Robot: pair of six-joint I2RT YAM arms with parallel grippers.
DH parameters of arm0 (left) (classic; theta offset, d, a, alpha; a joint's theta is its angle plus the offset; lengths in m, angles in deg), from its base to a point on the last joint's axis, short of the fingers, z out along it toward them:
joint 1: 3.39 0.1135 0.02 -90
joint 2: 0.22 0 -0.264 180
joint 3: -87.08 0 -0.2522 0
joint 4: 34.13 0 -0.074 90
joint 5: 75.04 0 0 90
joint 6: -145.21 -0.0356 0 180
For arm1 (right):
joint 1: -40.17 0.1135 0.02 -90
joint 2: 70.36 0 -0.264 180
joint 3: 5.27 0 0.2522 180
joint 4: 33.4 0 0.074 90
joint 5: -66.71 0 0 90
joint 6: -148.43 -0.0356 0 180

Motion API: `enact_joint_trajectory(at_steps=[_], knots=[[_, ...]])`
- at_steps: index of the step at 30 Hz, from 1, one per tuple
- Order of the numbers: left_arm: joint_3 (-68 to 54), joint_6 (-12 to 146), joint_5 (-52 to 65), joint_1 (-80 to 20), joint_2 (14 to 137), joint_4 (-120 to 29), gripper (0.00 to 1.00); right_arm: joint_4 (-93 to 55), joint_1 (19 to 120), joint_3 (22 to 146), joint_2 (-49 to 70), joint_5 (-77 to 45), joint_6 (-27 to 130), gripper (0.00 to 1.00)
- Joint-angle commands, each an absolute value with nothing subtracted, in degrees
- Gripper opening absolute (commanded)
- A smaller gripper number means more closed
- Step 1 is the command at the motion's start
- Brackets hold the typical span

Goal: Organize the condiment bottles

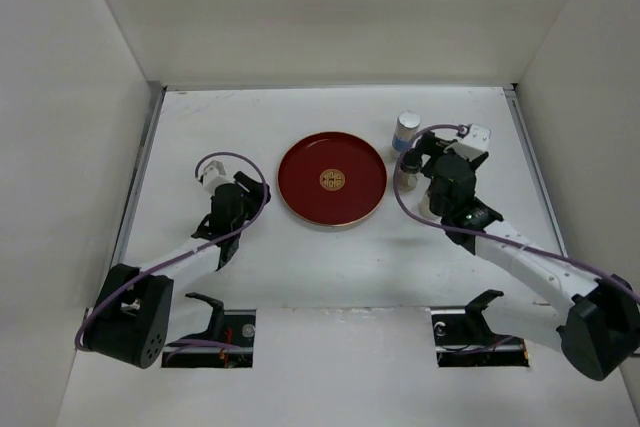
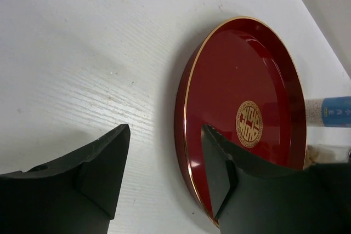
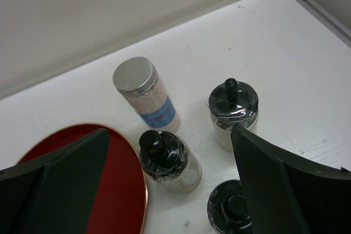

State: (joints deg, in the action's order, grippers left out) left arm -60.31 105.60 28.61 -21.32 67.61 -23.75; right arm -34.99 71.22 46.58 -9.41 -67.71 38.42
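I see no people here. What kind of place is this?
Probably a robot test booth: bare white walls around a white table, with a left arm and a right arm bolted at its edge.

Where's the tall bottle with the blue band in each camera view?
Top external: the tall bottle stands just right of the red tray, toward the back.
Left wrist: the bottle shows at the right edge, beyond the tray.
Right wrist: the bottle is upper centre, past the tray.
Shared landmark: the red tray.
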Motion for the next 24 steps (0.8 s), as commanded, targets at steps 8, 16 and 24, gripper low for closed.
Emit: enact_joint_trajectory(at_steps=[8, 16, 24], knots=[[-62.81, 106.19, 25.86, -19.96, 65.79, -16.52, 0.53, -36.95, 72.03, 57.52, 0.03, -58.28, 42.08, 1.00], [-63.34, 106.45, 25.50, -20.04, 65.79, -15.11, 0.53, -33.10, 67.82, 67.36, 8.55, -52.56, 44.46, 0.38], [-63.95, 106.72, 25.07, -19.61, 65.52, -14.32, 0.53, -25.80, 61.40, 78.71, 20.59, -48.69, 44.46, 1.00]])
